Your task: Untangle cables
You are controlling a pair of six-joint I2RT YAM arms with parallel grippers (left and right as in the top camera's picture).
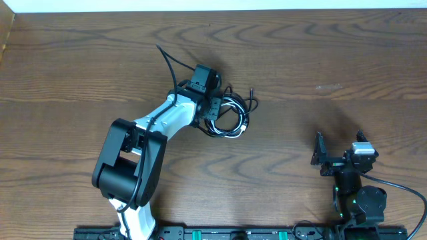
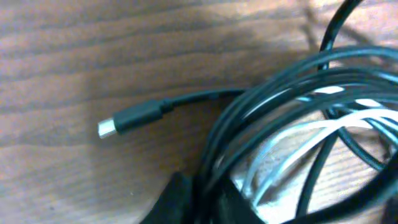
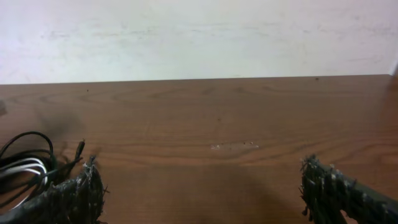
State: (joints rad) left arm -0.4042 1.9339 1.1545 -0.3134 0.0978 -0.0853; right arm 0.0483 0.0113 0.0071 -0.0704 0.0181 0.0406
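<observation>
Left wrist view recorded the left gripper (image 2: 208,202) closed, its dark fingers (image 2: 177,199) meeting at the lower edge of the coil with several black strands running down between them, so it appeared to pinch part of the cables (image 2: 298,124) rather than shut on air. The cables lay as one overlapping loop on the table (image 1: 333,60), with the white cable (image 2: 323,130) threaded inside the black turns and crossed by them at more than one place. One black plug (image 2: 124,120) stuck out free, left of the coil in this view and flat on the wood. Overhead, the left gripper (image 1: 212,108) sat on the near-left edge of the cables (image 1: 232,119), and the thick arm cord (image 1: 167,60) ran off beyond them, apart from the coil. The right gripper (image 1: 320,159) waited well to the right of the cables, jaws wide apart and holding nothing; its own view showed the right gripper (image 3: 199,171) over bare wood, the cables (image 3: 25,163) at far left. Judgement: first hold taken, separation not begun. Next move calls for a gentle lift or drag to loosen the loops, probably with the right gripper brought over to anchor one strand. Risk: the whole bundle travels together, or the crossings tighten around the white cable.
</observation>
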